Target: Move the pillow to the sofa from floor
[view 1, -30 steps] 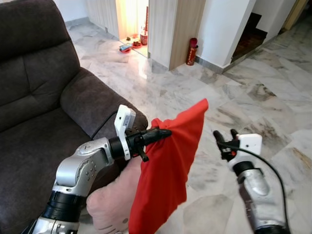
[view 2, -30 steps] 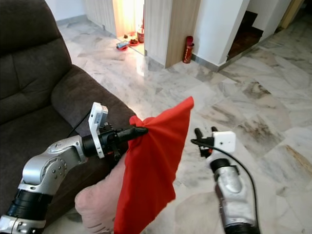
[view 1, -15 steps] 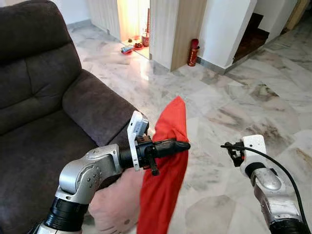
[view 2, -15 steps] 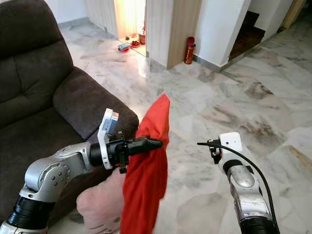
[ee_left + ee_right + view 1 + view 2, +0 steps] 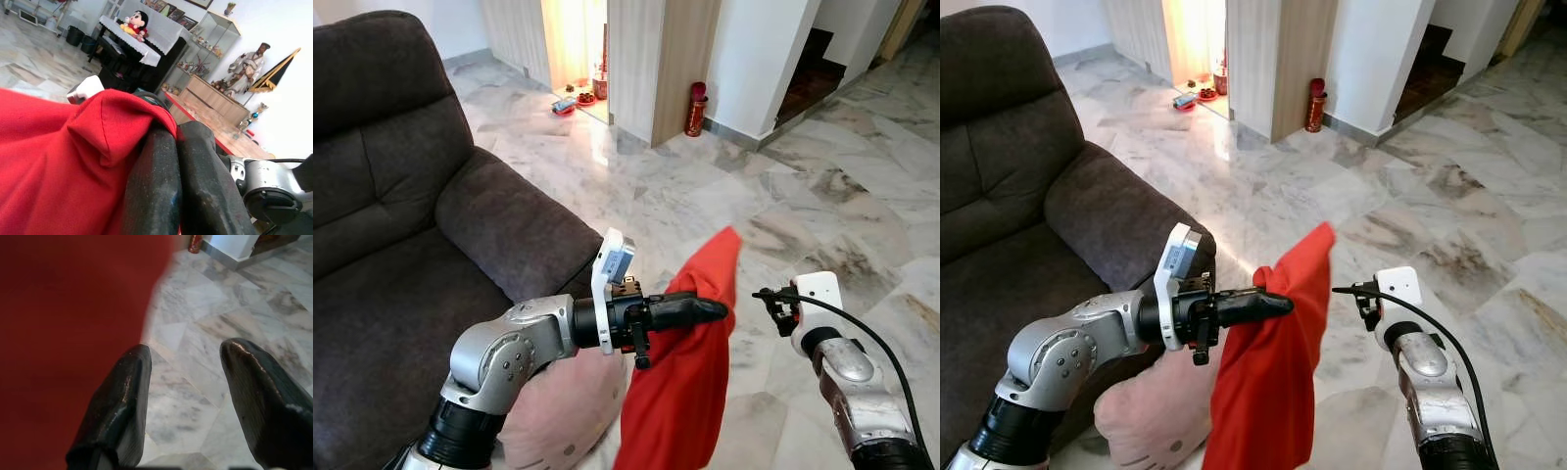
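Left gripper [image 5: 710, 311] jaws are pinching the red pillow [image 5: 680, 392], hanging below them off the floor. Right gripper [image 5: 771, 299] jaws are gaping empty just beside it. Brown sofa [image 5: 401, 245] is sitting behind the left arm.

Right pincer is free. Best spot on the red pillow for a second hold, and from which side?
Take the free upper corner of the red pillow, coming in from the robot's right. The left pincer pinches the top edge just beside it, so the cloth hangs limp below and only that peak stands clear. The right pincer is open, level with it across a gap, so a short sideways reach looks likely to do.
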Motion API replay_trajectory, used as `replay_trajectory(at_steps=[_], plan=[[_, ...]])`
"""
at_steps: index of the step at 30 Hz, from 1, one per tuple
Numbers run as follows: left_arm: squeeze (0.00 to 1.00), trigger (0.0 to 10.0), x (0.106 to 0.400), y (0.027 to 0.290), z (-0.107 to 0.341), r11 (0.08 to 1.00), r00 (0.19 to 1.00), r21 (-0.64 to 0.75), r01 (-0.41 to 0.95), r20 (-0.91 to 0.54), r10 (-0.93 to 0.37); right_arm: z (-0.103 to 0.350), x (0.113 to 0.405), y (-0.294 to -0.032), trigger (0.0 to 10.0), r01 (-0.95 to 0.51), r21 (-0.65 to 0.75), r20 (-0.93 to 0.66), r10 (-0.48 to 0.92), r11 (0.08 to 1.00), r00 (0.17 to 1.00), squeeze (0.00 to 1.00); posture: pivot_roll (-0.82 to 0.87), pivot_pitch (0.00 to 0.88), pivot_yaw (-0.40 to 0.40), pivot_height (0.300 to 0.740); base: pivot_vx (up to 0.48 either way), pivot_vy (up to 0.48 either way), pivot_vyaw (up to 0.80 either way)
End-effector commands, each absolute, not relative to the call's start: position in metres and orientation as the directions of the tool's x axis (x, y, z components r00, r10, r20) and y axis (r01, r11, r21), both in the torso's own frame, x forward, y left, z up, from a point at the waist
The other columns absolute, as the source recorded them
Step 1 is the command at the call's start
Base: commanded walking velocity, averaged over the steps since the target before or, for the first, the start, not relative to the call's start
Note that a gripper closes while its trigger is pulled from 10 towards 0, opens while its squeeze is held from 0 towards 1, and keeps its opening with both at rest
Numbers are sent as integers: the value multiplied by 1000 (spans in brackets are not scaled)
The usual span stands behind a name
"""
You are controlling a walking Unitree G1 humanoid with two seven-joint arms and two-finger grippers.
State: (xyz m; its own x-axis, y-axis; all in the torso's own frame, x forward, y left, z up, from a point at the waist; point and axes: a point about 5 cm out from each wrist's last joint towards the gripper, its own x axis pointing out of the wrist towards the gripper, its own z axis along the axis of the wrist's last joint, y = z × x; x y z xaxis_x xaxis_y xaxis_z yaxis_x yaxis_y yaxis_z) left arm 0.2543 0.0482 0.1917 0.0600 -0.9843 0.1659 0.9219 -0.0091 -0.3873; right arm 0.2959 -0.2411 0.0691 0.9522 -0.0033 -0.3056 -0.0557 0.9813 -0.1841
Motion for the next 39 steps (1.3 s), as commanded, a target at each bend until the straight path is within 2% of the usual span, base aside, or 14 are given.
replay_trajectory(at_steps=[1, 5, 7, 10, 11, 12, 18, 23, 30, 32, 33, 34, 37, 39], plan=[[0, 10000, 257, 39, 213, -42, 21, -269, 962, 225, -974, 71, 297, -239, 10000, -52, -171, -301, -2, 984, 954, 0, -37, 0, -9, 740, 0, 0, 0], [0, 10000, 281, 39, 204, 189, 211, -172, 967, 122, -970, 71, 297, -239, 10000, -52, -171, -301, -2, 984, 954, 0, -36, 0, -7, 740, 0, 0, 0], [0, 10000, 297, 44, 202, 334, 343, -96, 937, 91, -935, 71, 297, -239, 10000, -50, -172, -300, -4, 984, 954, 0, -34, 0, -10, 740, 0, 0, 0], [0, 10000, 313, 52, 206, 483, 484, -39, 875, 119, -867, 71, 297, -240, 10000, -46, -178, -298, -10, 983, 954, 0, -29, 0, -11, 740, 0, 0, 0], [0, 10000, 315, 53, 206, 502, 502, -31, 864, 127, -856, 71, 297, -240, 10000, -45, -179, -298, -11, 983, 954, 0, -29, 0, -11, 740, 0, 0, 0], [0, 10000, 323, 56, 207, 575, 572, -24, 817, 146, -807, 71, 297, -241, 10000, -40, -180, -299, -16, 983, 954, 0, -26, 0, -14, 740, 0, 0, 0], [0, 10000, 346, 54, 202, 699, 690, -5, 715, 164, -705, 70, 298, -238, 10000, -41, -180, -301, -16, 983, 953, 0, -28, 0, -15, 740, 0, 0, 0], [0, 10000, 354, 53, 202, 709, 701, -24, 705, 173, -691, 70, 297, -238, 10000, -40, -178, -302, -16, 983, 953, 0, -32, 0, -14, 740, 0, 0, 0], [0, 10000, 357, 64, 209, 529, 533, -75, 845, 203, -822, 69, 295, -239, 10000, -35, -178, -302, -21, 983, 953, 0, -36, 0, -11, 740, 0, 0, 0], [0, 10000, 357, 77, 205, 502, 505, -60, 863, 157, -849, 68, 294, -239, 10000, -34, -178, -304, -22, 983, 952, 0, -30, 0, -11, 740, 0, 0, 0], [0, 10000, 356, 92, 201, 478, 480, -51, 877, 115, -869, 67, 294, -237, 10000, -36, -176, -306, -20, 984, 952, 0, -30, 0, -11, 740, 0, 0, 0], [0, 10000, 356, 92, 201, 478, 480, -51, 877, 115, -869, 67, 294, -237, 10000, -36, -176, -306, -20, 984, 952, 0, -30, 0, -11, 740, 0, 0, 0], [0, 10000, 361, 134, 200, 495, 499, -74, 866, 57, -865, 67, 295, -235, 10000, -45, -172, -306, -10, 984, 952, 0, -25, 0, -14, 740, 0, 0, 0], [0, 10000, 362, 140, 200, 500, 504, -75, 863, 51, -862, 67, 295, -235, 10000, -46, -172, -306, -9, 984, 952, 0, -22, 0, -16, 740, 0, 0, 0]])
